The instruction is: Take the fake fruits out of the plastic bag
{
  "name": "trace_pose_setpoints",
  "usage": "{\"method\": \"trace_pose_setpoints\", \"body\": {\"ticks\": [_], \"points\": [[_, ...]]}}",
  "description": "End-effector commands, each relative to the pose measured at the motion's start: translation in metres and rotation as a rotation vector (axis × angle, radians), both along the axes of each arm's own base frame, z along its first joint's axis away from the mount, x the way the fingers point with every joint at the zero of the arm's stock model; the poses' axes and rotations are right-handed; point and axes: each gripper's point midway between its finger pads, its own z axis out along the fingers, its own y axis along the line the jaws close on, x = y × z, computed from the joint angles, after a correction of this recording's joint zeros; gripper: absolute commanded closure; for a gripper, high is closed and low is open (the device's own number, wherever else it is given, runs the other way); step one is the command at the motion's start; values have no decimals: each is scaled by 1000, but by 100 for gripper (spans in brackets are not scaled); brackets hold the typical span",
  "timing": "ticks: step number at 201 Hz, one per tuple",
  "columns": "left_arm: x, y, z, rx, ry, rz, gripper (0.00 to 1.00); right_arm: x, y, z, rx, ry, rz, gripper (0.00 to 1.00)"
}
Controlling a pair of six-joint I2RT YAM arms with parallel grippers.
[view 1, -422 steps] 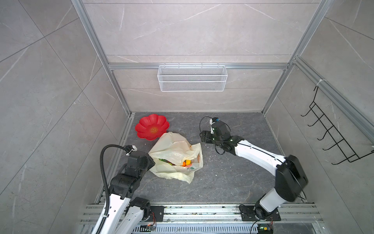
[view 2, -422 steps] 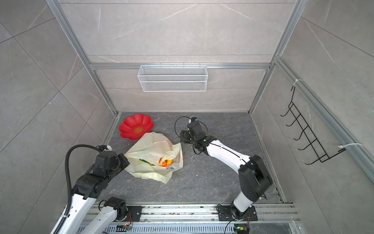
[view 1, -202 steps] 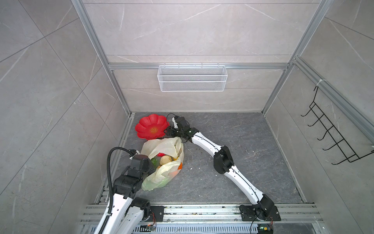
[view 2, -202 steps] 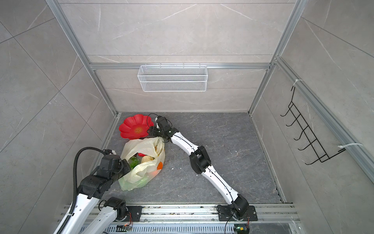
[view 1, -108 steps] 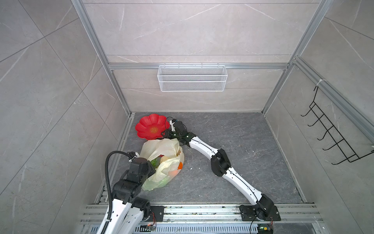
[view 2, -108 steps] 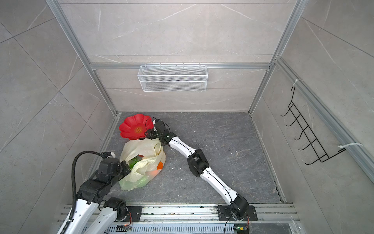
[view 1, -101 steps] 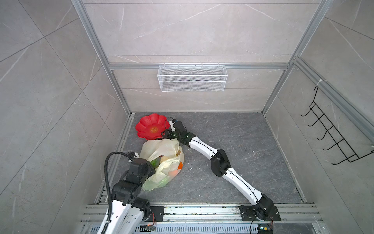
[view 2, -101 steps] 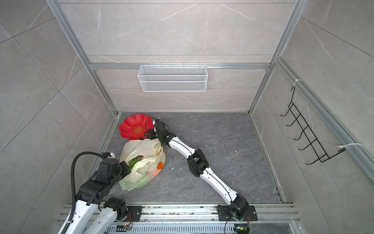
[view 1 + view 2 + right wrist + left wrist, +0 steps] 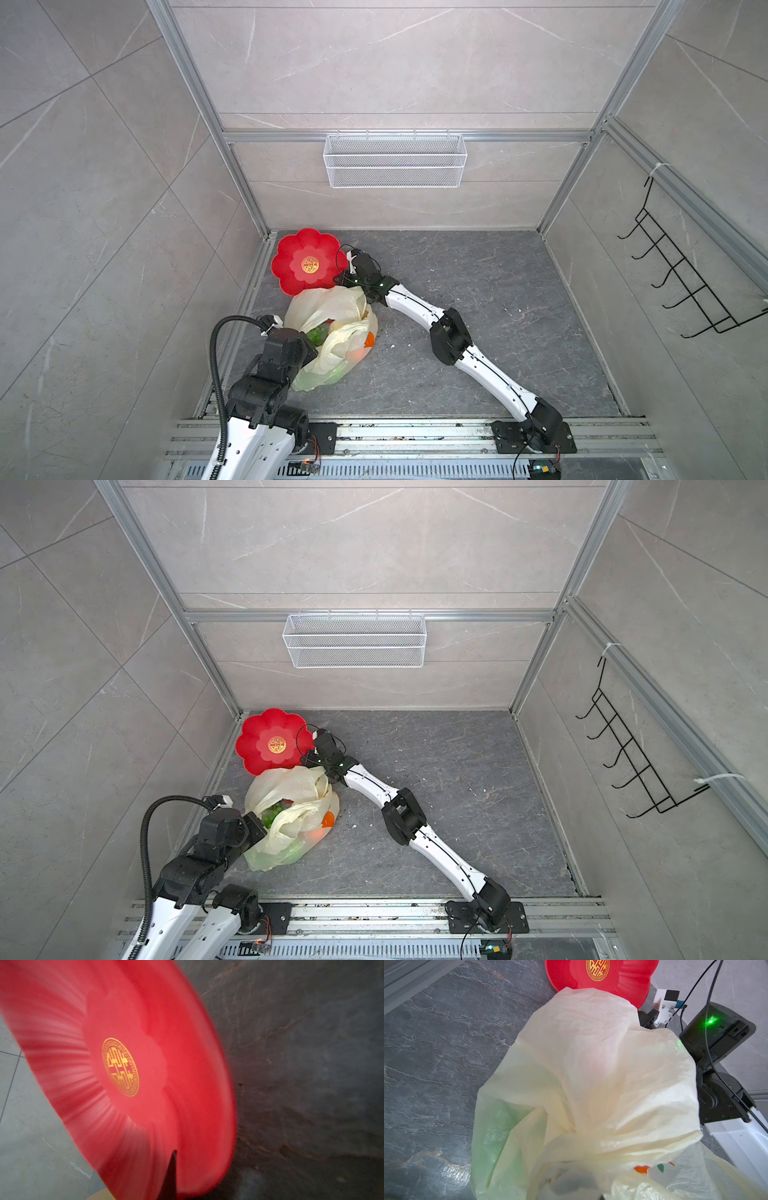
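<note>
Nearest, the left gripper (image 9: 306,338) is clamping tight on a gathered fold of the bag (image 9: 332,305) at its near edge. The left wrist view is showing the film bunching toward the jaws.

Just beyond it, the bag is lying slumped on the floor (image 9: 478,316), and its far side is reaching the near rim of the plate (image 9: 291,253). The fruits (image 9: 318,333) are sitting inside. Green ones are showing at the open mouth and something red is peeking out behind them. An orange patch is glowing through the film, but I cannot tell whether it is fruit or print. No fruit is lying outside the bag.

Farther back, the right gripper (image 9: 343,277) is pinching fully closed, apparently on the plate's rim. Its wrist view is showing a dark finger lying across the blurred red edge. It is holding no bag and no fruit.

The bag is likely behaving as thin, light, slippery film that is offering no stiffness, so a pinch on bunched film or a handle looks safest. The fruits are probably light, hard and glossy, and prone to rolling. Gripping them across the middle looks best.

Farthest, a basket (image 9: 395,166) is hanging on the back wall.
</note>
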Motion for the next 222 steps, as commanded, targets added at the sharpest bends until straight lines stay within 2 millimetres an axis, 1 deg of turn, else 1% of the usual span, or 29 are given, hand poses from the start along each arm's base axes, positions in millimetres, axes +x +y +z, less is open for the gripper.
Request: {"method": "trace_pose_setpoints", "body": {"ticks": [1, 26, 37, 45, 48, 51, 53, 56, 62, 65, 66, 69, 74, 78, 79, 82, 91, 94, 96, 102, 104, 111, 112, 127, 150, 152, 170, 199, 222], "points": [[0, 4, 7, 5, -17, 20, 100, 3, -1, 39, 15, -42, -10, 100], [1, 5, 8, 11, -16, 22, 100, 4, -6, 55, 14, -37, -19, 100], [1, 5, 6, 14, -11, 21, 100, 7, -14, 57, 2, -22, -37, 100], [2, 5, 7, 16, -11, 21, 100, 10, -22, 64, -8, -15, -56, 100], [2, 5, 7, 17, -11, 20, 100, 10, -25, 62, -19, -9, -64, 100], [2, 5, 7, 17, -10, 21, 100, 11, -28, 66, -18, -10, -70, 100], [2, 5, 7, 18, -11, 20, 100, 11, -31, 61, -30, 0, -75, 100], [2, 4, 8, 16, -13, 20, 100, 12, -36, 60, -39, 5, -84, 100], [3, 4, 8, 17, -13, 20, 100, 14, -44, 64, -43, 4, -102, 100], [3, 4, 8, 17, -13, 19, 100, 14, -49, 63, -49, 7, -112, 100], [3, 4, 8, 17, -14, 19, 100, 14, -51, 66, -46, 3, -116, 100], [3, 4, 8, 17, -14, 20, 100, 14, -57, 64, -52, 9, -128, 100], [4, 4, 8, 17, -15, 17, 100, 16, -67, 70, -47, 5, -150, 100], [4, 3, 9, 16, -16, 16, 100, 15, -75, 69, -49, 10, -164, 100], [4, 3, 9, 16, -17, 15, 100, 15, -78, 64, -56, 17, -170, 100], [4, 3, 8, 16, -17, 15, 100, 16, -84, 77, -41, 7, -180, 100], [5, 3, 9, 15, -18, 12, 100, 13, -102, 79, -44, 27, -206, 100], [6, 2, 9, 14, -19, 10, 100, 12, -109, 76, -50, 36, -215, 100], [6, 2, 10, 14, -22, 10, 100, 12, -114, 79, -48, 37, -222, 100], [7, 1, 11, 11, -25, 4, 100, 8, -128, 75, -62, 54, -241, 100], [8, 0, 10, 11, -24, 3, 100, 8, -132, 79, -62, 53, -249, 100], [10, -2, 11, 9, -30, -8, 100, 2, -149, 78, -80, 65, -270, 100], [10, -2, 11, 9, -32, -10, 100, 1, -152, 75, -87, 70, -273, 100], [16, -8, 14, -3, -50, -37, 100, -15, -185, 75, -136, 85, -308, 100], [29, -18, 20, -18, -86, -84, 100, -49, -244, 63, -236, 139, -373, 100], [29, -20, 20, -22, -86, -92, 100, -52, -250, 59, -246, 149, -379, 100], [40, -34, 23, -56, -104, -145, 100, -79, -295, 54, -287, 190, -424, 100], [55, -55, 27, -103, -124, -225, 100, -123, -354, 49, -365, 252, -483, 100], [64, -66, 34, -110, -145, -260, 100, -161, -389, 44, -406, 326, -502, 100]]}}
